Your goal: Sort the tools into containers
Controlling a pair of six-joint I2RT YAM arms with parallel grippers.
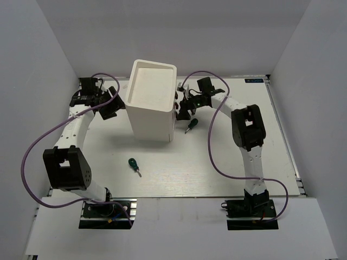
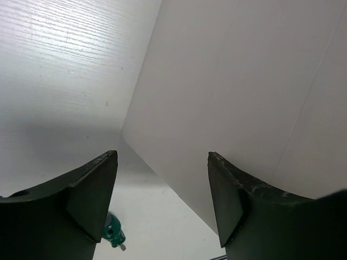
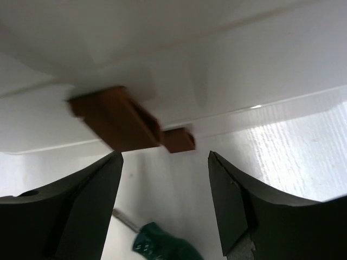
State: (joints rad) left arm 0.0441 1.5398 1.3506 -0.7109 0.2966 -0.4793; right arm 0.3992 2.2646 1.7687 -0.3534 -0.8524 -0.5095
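The tall white cabinet [image 1: 152, 100] stands mid-table, its drawer fronts facing right. My left gripper [image 1: 115, 103] is open beside the cabinet's left wall [image 2: 244, 97], holding nothing [image 2: 162, 157]. My right gripper [image 1: 183, 106] is open at the drawer side, empty [image 3: 165, 157], just in front of two brown drawer knobs [image 3: 116, 118] [image 3: 179, 140]. One stubby green-handled screwdriver [image 1: 191, 125] lies on the table right of the cabinet, below the right jaws [image 3: 162, 244]. A second green-handled screwdriver [image 1: 133, 164] lies in front of the cabinet and shows low in the left wrist view [image 2: 113, 234].
White walls close in the table [image 1: 227, 157] on the left, back and right. Purple cables loop from both arms over the table. Both arm bases sit at the near edge.
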